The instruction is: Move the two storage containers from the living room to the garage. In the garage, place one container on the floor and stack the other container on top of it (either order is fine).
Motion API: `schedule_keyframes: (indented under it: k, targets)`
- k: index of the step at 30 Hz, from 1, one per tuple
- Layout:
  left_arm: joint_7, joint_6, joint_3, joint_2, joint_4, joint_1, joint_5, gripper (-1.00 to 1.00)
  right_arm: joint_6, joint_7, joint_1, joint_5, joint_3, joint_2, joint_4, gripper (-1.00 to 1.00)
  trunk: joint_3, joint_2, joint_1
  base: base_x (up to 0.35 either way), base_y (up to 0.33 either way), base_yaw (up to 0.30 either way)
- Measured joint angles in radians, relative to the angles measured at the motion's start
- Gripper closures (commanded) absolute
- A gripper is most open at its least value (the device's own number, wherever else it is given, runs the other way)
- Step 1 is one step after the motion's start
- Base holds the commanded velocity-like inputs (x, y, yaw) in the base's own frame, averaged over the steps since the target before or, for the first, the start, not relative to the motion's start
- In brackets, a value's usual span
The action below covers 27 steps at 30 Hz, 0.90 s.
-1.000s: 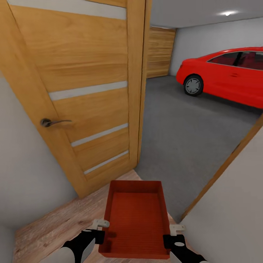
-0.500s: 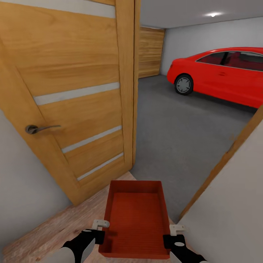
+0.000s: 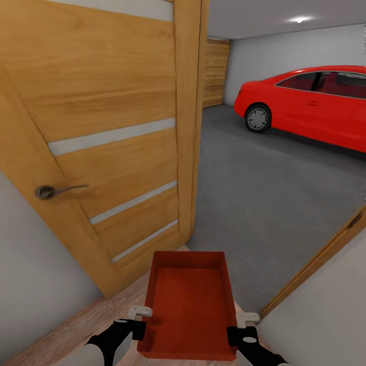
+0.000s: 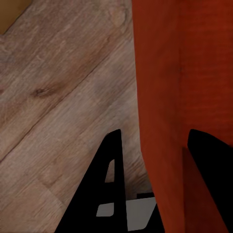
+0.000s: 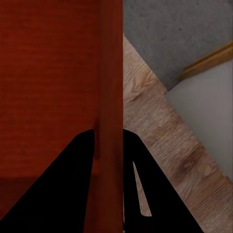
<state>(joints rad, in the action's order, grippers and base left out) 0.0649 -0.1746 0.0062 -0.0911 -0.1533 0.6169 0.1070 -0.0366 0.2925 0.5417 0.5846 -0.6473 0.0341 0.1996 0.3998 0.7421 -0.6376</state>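
One orange-red storage container [image 3: 189,300] hangs level in front of me, open side up and empty, held between both arms. My left gripper [image 3: 138,325] is open around its left wall, and in the left wrist view the black fingers [image 4: 109,189] straddle that thin wall [image 4: 160,97]. On the other side my right gripper [image 3: 239,328] is shut on the right wall; its fingers [image 5: 133,170] pinch the wall [image 5: 111,73] in the right wrist view. Beyond the doorway lies the garage with its dark grey concrete floor [image 3: 274,193]. Light wood planks [image 4: 58,97] are under the container.
An open wooden door [image 3: 112,127] with a metal handle [image 3: 51,191] stands close on the left. A wooden door frame [image 3: 320,264] and pale wall bound the right. A red car [image 3: 315,104] is parked at the garage's far right, with open concrete before it.
The whole view has shifted, so the camera has moved toward the doorway; more garage floor shows and the right frame sits lower. The container stays held the same way.
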Motion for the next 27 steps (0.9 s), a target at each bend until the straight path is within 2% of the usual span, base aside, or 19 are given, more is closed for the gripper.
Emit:
schedule_keyframes:
  k: [27]
  targets:
    - [0.0,0.0,0.0,-0.001,0.0,0.0,0.0,1.0,0.0,0.0,0.0,0.0,0.0,0.0,0.0,1.0,0.0,0.0,0.0,0.002,0.001,-0.229]
